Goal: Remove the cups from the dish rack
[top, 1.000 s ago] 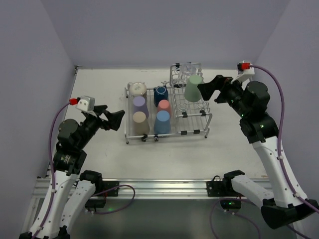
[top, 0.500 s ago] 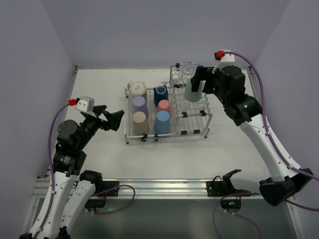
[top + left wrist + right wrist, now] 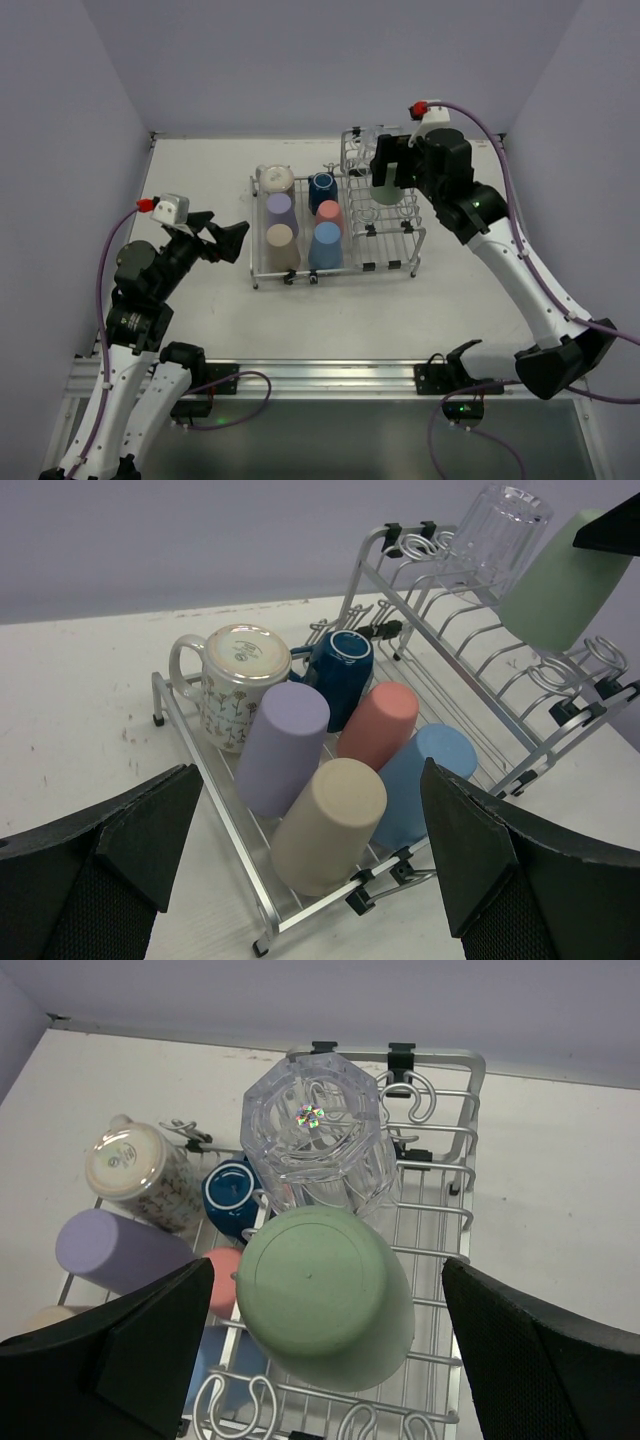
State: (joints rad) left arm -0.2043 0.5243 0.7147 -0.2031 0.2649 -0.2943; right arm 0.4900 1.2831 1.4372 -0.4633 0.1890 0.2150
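**A:** So, where is the left pincer [image 3: 225,240]?

**B:** It is right beside the dish rack's [image 3: 330,272] left edge. Its jaws are wide and hold nothing, and almost no counter [image 3: 200,170] shows between.

**A:** And the cups?

**B:** Six are packed close in the low half. The speckled mug [image 3: 275,180] sits at the back-left corner. The lavender cup [image 3: 279,210] and tan cup [image 3: 280,240] lie in front of it. Beside those are the dark blue mug [image 3: 322,188], pink cup [image 3: 329,213] and light blue cup [image 3: 325,245], with little room between them.

**A:** The taller basket?

**B:** The clear glass [image 3: 315,1150] stands upturned by the back rim, with the pale green cup [image 3: 325,1300] tilted just in front. The right pincer [image 3: 392,168] hangs over the green one. Its fingers are spread wide with a gap on either side, gripping nothing. Right of the rack, bare counter runs to the wall.
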